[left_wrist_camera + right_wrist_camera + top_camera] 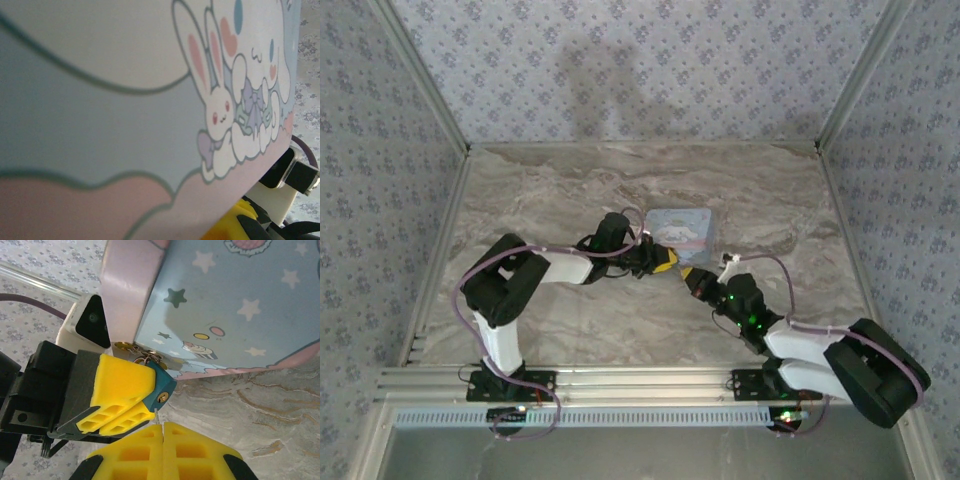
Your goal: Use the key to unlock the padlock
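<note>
Marble-patterned table (pixel 540 200), walled in floral paper: the left gripper (pixel 145 402) had its yellow fingers clamped on the small teal padlock (pixel 162 383), which hung at the lower edge of the light blue cartoon tin (pixel 225 305). Just below, the right gripper (pixel 162 432) was pressed together on a thin key (pixel 156 416), its tip close beneath the padlock's brass keyhole.

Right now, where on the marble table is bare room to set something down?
Free: the far strip of grey marble table between the light blue cartoon tin and the back wall; the near middle between the arm bases. Crowded: the tin's near side, where the left gripper clamps the small teal padlock facing the right gripper's thin key.
</note>
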`<state>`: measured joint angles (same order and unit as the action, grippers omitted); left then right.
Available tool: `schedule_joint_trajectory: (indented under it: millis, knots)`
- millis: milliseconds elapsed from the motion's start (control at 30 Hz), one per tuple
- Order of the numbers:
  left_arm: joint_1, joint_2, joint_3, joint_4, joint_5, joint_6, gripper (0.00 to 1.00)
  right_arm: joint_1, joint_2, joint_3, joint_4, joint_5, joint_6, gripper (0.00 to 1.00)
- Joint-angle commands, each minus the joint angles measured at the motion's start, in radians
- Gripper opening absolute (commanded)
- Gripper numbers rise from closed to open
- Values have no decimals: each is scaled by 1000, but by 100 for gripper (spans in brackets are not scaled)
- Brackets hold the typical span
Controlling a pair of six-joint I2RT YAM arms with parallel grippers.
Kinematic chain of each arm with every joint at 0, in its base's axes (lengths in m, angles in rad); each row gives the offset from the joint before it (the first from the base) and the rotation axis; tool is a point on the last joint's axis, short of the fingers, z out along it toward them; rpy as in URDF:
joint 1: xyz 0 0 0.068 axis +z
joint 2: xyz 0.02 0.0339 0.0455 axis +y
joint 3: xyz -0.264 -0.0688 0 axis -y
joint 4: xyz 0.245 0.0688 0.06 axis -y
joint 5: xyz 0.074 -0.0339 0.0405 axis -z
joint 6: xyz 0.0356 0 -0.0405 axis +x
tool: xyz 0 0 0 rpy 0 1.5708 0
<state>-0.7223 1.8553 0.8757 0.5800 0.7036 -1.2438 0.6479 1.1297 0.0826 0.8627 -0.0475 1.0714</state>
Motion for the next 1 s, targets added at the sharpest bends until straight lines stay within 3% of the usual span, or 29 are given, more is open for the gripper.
schedule_joint_trajectory:
  millis: [0,533,967]
  knots:
    - [-6,16,-7,83,39,-33,0,-2,-24,-18,18,52,19,0]
    - [-5,33,-27,185,33,-90,0,-3,114,5,162,31,27,0]
    - [-5,41,-31,215,34,-102,0,-14,113,-1,192,31,41,0]
